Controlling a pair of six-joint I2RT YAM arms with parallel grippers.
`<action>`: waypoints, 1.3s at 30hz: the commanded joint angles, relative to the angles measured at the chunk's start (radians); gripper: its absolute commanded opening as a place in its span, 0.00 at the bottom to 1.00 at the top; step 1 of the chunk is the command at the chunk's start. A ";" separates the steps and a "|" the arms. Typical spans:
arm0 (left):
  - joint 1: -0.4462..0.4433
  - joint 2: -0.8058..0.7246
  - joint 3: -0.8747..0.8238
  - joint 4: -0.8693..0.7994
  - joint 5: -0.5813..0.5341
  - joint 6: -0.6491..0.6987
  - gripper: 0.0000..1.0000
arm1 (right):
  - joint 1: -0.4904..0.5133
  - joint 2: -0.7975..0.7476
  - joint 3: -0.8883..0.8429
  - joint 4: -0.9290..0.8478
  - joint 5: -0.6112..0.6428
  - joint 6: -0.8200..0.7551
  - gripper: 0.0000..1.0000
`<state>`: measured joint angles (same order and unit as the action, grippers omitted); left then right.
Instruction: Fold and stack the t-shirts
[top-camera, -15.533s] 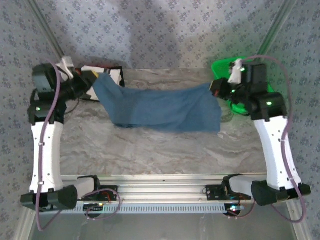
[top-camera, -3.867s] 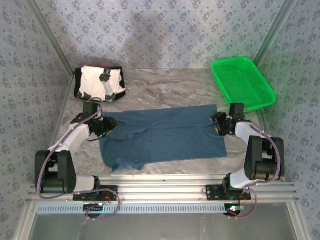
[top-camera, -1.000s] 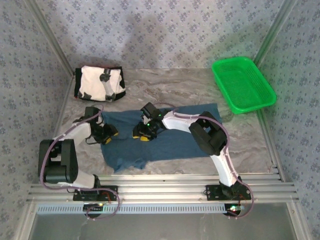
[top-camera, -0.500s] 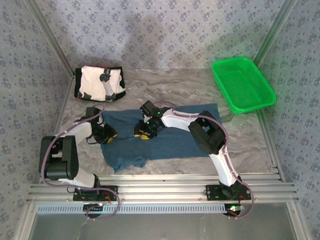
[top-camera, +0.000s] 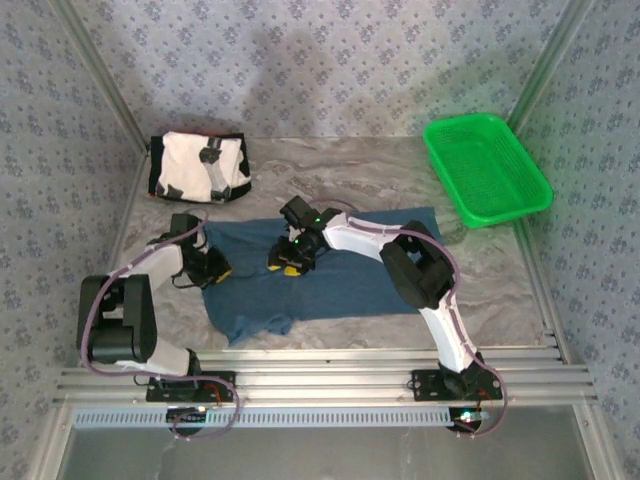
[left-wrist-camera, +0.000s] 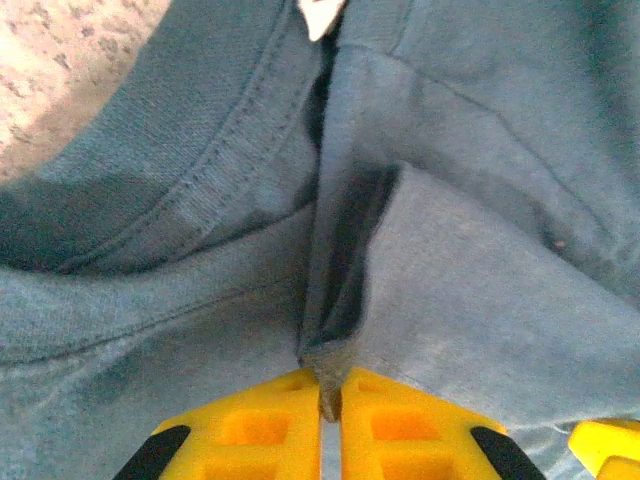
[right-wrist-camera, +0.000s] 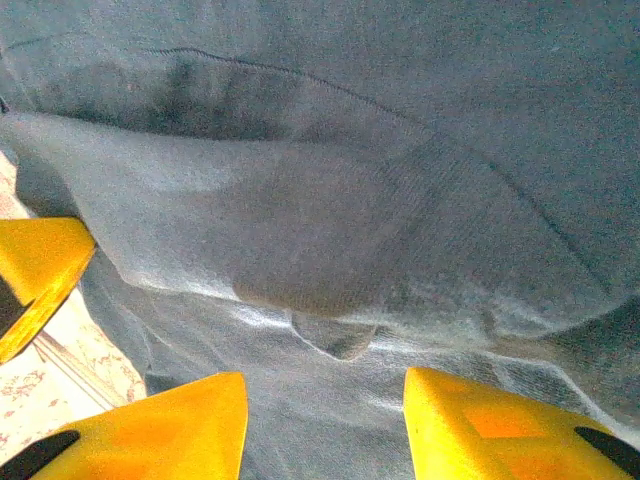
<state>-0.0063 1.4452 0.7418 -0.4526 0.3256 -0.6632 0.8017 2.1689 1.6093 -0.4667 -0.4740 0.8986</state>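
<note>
Presently: table (top-camera: 480, 280), marbled. Teal t-shirt (top-camera: 350, 285), flat at its centre. Right arm (top-camera: 420, 270), stretched leftward across the shirt; right gripper (top-camera: 285, 265) with fingers parted over the cloth, perhaps touching. Left arm (top-camera: 150, 265), folded low; left gripper (left-wrist-camera: 330, 395) pinched tight on a shirt fold. Cream-white t-shirt (top-camera: 185, 160), folded, far-left corner.

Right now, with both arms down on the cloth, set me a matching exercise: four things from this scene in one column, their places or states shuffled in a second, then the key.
Column one
1. blue t-shirt
2. cream t-shirt
3. green basket
4. left gripper

Column two
A. at the far right
B. pinching a fold of blue cloth
C. folded, at the far left
D. spread out in the middle

Pairs: 1-D, 2-C, 3-A, 4-B
</note>
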 joint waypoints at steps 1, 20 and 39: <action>0.009 -0.054 0.031 -0.043 0.008 0.011 0.11 | -0.013 0.004 0.050 -0.047 0.006 -0.021 0.47; 0.009 -0.128 0.005 -0.064 0.032 -0.002 0.10 | 0.006 0.099 0.105 -0.075 0.009 -0.040 0.40; 0.026 -0.143 -0.001 -0.080 0.039 0.017 0.09 | 0.004 0.099 0.147 -0.106 0.008 -0.054 0.07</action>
<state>0.0086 1.3331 0.7425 -0.5018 0.3489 -0.6628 0.8009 2.2799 1.7351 -0.5251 -0.4667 0.8547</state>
